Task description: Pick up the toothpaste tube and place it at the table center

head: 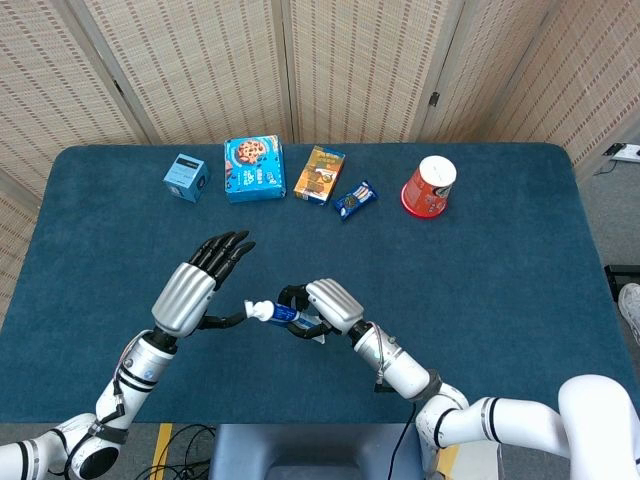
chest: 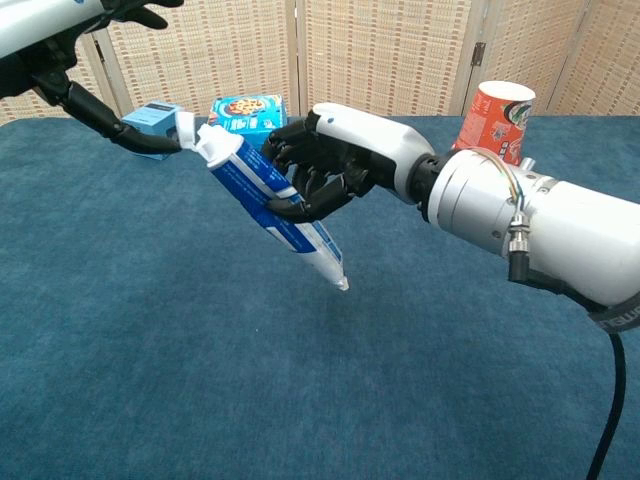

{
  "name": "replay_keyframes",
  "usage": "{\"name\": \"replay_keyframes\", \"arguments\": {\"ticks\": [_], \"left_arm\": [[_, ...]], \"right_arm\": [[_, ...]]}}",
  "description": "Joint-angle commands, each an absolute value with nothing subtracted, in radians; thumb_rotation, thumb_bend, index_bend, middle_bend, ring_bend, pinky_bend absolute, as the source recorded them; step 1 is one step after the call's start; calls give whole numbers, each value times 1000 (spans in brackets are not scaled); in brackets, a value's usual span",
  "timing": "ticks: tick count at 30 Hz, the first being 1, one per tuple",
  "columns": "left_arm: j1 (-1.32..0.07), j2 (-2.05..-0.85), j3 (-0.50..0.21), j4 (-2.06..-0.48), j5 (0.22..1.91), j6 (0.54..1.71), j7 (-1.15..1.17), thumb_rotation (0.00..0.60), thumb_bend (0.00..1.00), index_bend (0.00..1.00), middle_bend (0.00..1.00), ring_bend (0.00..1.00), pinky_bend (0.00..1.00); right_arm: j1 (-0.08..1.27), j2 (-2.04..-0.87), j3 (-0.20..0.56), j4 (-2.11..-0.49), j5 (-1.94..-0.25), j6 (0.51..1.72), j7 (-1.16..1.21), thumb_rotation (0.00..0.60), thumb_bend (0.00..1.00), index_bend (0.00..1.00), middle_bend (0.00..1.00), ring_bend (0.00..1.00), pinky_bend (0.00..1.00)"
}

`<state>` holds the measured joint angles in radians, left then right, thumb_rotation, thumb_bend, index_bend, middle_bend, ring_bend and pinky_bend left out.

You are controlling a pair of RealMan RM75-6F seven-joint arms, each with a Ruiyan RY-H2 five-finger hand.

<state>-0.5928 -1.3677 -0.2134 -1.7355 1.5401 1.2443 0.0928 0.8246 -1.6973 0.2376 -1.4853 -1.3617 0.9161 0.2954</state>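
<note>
Toothpaste tube: blue/white w/ white cap, tilted cap-up, held off the table by right hand, fingers wrapped round its middle. Left hand fingers spread, thumb touching cap. Only chest view shows crimped tail hanging free.

Boxes and cup along table's far edge.

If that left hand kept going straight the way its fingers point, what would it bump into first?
The left hand points its fingers up the table toward the far row. The blue cookie box looks likeliest to be met first, though depth is hard to judge and the line may pass beside it.
</note>
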Motion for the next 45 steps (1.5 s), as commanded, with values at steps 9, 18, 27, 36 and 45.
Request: {"name": "replay_keyframes", "arguments": {"ticks": [9, 18, 27, 36, 45], "left_arm": [[-606, -1357, -227, -1756, 1515, 1246, 98, 600, 61, 0, 51, 69, 139], [-583, -1297, -255, -1826, 1405, 1228, -17, 593, 60, 0, 51, 69, 139], [-580, -1282, -254, -1838, 1428, 1224, -153, 48, 7, 124, 50, 57, 139], [-603, -1293, -242, -1851, 1425, 1193, -130, 0, 0, 126, 50, 57, 139], [-625, -1308, -231, -1834, 1445, 1179, -85, 0, 0, 115, 51, 57, 138]], "right_arm": [[827, -1703, 234, -1486, -1344, 913, 269, 600, 658, 693, 665, 538, 481], [802, -1675, 223, -1478, -1348, 929, 298, 600, 659, 693, 665, 538, 481], [804, -1674, 230, -1486, -1351, 932, 308, 600, 658, 693, 665, 538, 481], [840, -1708, 259, -1516, -1329, 913, 262, 600, 659, 693, 665, 538, 481], [883, -1729, 299, -1569, -1271, 891, 173, 600, 661, 693, 666, 538, 481]]}}
